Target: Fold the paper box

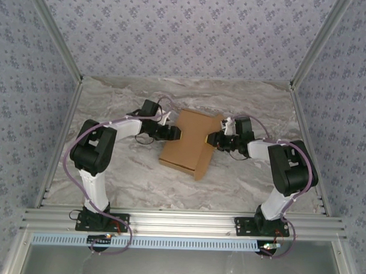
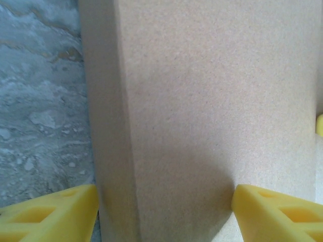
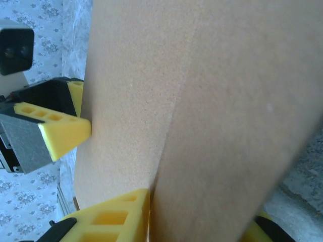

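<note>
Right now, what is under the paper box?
The marble table shows all around the paper box. The patch directly beneath is covered by the cardboard, so I cannot tell whether anything lies there.

Paper box (image 1: pixel 187 143) mid-table, left claw (image 1: pixel 176 132) and right claw (image 1: pixel 212 139) crowding its sides, open table (image 1: pixel 139 177) in front and behind.

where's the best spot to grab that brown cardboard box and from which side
Probably the long sides, coming in at a slant from the left and the right. The brown cardboard box lies low and broad on the marble table, so its top looks too wide to span. Its thin side walls fit between two jaws, as at the right gripper, which straddles one edge.
</note>
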You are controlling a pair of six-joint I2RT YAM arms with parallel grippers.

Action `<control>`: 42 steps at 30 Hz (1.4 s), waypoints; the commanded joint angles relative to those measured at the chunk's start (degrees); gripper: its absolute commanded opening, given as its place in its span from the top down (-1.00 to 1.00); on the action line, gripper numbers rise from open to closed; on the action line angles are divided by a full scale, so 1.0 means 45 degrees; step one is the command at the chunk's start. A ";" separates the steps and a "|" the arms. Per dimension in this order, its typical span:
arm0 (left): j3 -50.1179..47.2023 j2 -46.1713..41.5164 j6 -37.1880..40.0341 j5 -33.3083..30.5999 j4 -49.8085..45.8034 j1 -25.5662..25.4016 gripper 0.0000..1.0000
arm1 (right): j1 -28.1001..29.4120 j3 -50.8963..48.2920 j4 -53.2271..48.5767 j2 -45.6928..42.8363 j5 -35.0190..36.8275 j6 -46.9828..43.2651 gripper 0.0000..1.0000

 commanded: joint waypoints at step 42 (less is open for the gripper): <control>0.0304 0.0999 0.0363 -0.0677 -0.1632 -0.0982 -0.32 | -0.0915 0.0037 -0.4188 -0.1171 0.0744 -0.3074 0.23</control>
